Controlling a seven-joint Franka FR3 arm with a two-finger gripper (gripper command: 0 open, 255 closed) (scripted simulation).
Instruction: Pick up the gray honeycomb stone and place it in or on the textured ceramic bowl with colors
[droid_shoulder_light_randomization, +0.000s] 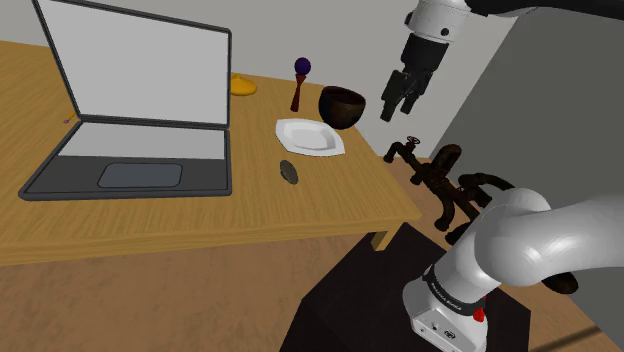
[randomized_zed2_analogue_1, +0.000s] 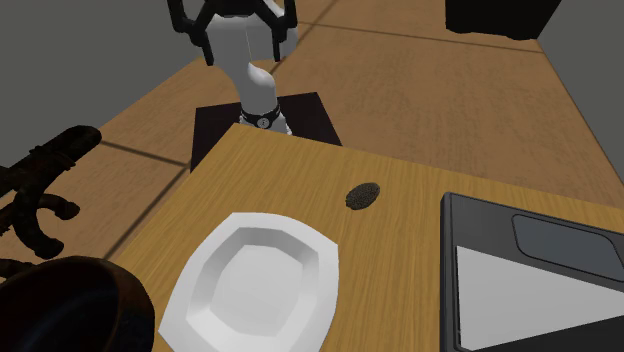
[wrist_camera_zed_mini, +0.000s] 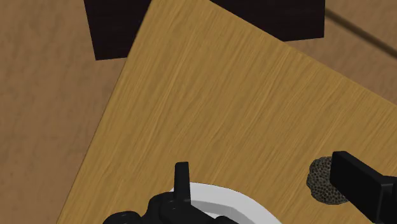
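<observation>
Stone: small flattish oval, dark gray, surface pitted all over with fine cells. It lies flat on the wooden table, near the white plate but not touching it, between that plate and the corner of the open laptop. Bowl renders dark brown, upright, just beside the plate's far side. Pincer is open and empty, fingers apart, high above the table edge beside the bowl. In the wrist view one finger covers part of the stone.
</observation>
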